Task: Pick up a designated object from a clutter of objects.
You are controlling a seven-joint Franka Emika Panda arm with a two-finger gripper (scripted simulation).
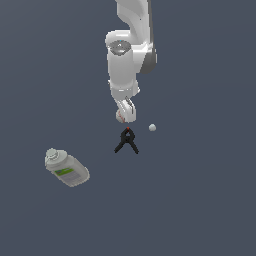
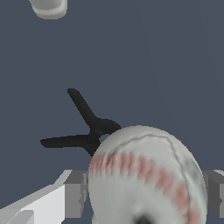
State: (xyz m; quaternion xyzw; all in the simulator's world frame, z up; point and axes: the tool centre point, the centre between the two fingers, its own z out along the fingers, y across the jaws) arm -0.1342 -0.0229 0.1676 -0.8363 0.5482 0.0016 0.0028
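The white ball with reddish seam marks [image 2: 144, 175] fills the near part of the wrist view, sitting between my two grey fingers [image 2: 75, 197], which touch it on both sides. My gripper [image 1: 125, 118] is shut on the ball; in the exterior view the hand hides most of it. The black clamp with the red tip [image 1: 127, 141] lies just beyond the gripper and also shows in the wrist view [image 2: 87, 131]. The whitish bottle with the green label [image 1: 66, 168] lies on its side at the exterior view's left.
A tiny plain pale sphere [image 1: 152, 128] sits a little to the exterior view's right of the gripper. The bottle's base end [image 2: 48, 8] shows at the edge of the wrist view. The floor is plain dark grey-blue.
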